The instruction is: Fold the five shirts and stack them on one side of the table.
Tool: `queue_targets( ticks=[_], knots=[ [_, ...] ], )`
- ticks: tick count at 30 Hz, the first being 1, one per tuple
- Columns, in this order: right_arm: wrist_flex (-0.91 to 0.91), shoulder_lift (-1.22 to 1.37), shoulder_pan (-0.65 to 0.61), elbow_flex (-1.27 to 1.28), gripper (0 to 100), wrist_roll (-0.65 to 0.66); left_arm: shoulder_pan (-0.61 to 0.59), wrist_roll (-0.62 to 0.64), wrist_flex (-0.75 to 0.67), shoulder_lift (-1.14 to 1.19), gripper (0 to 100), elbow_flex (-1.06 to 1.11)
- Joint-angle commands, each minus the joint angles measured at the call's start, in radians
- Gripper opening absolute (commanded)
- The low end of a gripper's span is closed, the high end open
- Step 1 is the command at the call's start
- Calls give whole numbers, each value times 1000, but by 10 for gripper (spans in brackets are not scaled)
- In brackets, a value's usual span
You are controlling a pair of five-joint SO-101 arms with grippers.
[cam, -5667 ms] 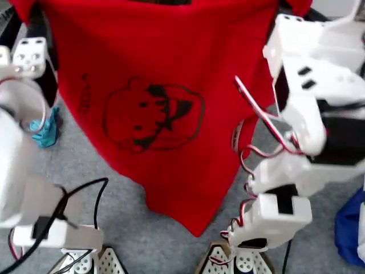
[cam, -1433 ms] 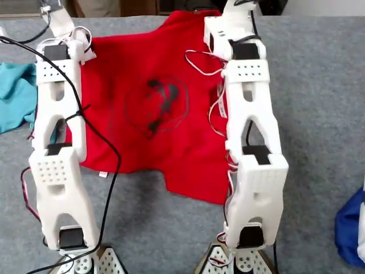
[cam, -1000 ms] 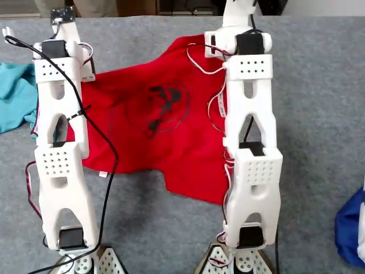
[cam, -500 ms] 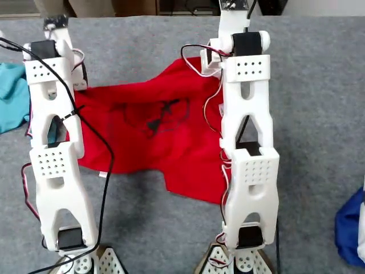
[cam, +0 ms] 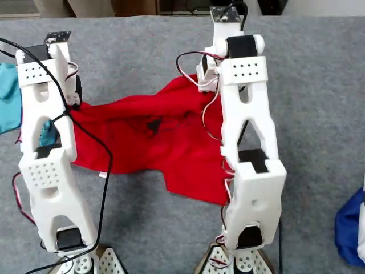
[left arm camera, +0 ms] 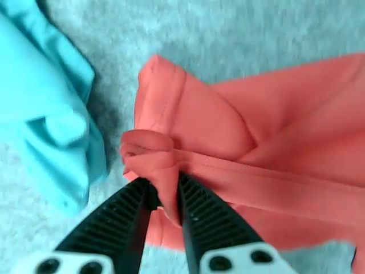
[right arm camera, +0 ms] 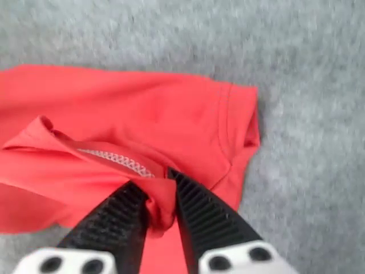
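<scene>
Both grippers have drawn back toward the arm bases over the last second or so, dragging the shirt's far edge with them, and the printed chest is now creased and half hidden. My left gripper (left arm camera: 162,191) is clamped on a bunched corner of the red shirt (cam: 148,137), just beside the teal shirt (left arm camera: 45,114). My right gripper (right arm camera: 159,194) pinches the opposite corner at a seam, near a sleeve. The red shirt lies on the grey table (cam: 319,85) between the two arms, near side flat, far half doubling over. A blue shirt (cam: 351,228) sits well apart. I judge this to be the first lengthwise fold, roughly midway. Next I must carry both corners evenly to the near side, then release together.
</scene>
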Motion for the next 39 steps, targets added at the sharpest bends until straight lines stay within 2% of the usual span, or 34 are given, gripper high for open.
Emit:
queue_targets(
  ticks=[1,7,17,23,31,39],
  knots=[
    [15,-105,31,88,5,-3,-17,-46,9,-156,18,169],
    [15,-128,104,216,5,60,-26,-101,-75,-249,18,414],
    [15,-128,163,363,5,146,-3,-109,-267,-338,18,689],
    [17,-142,160,475,5,189,-8,-109,-296,-340,18,743],
    [5,-311,156,711,5,247,-5,-141,-298,-338,18,747],
    [-180,-367,157,989,5,247,-6,-112,-390,-332,18,747]
  ],
)
